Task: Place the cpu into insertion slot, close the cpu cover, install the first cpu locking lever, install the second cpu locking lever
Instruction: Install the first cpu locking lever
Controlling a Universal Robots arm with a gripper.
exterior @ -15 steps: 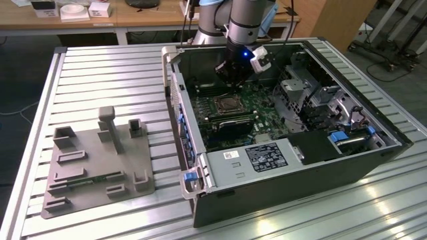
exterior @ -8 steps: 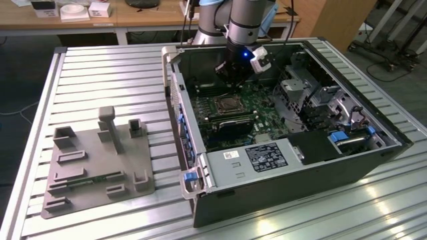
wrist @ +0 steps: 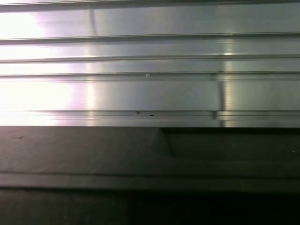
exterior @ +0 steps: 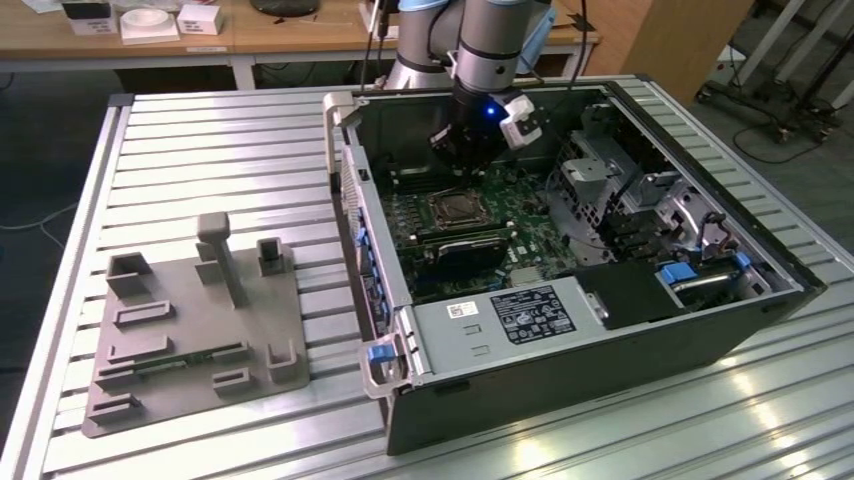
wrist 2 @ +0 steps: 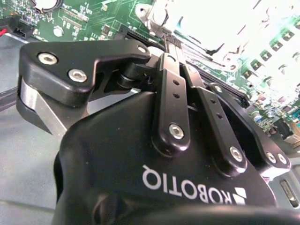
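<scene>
Gripper (exterior: 467, 158): shut, holding nothing | hovers beyond insertion slot (exterior: 455, 211) | step: lever work, judged | needs fine descent.

The gripper (wrist 2: 161, 51) is matt black plastic with bright steel screws. The insertion slot (exterior: 457, 209) has a silvery metal rim, on a glossy green circuit board (exterior: 514, 205). The ribbed table (exterior: 214, 140) looks like brushed aluminium — shiny, glaring. The fixture (exterior: 187, 330) is dull grey plastic — smooth.
</scene>
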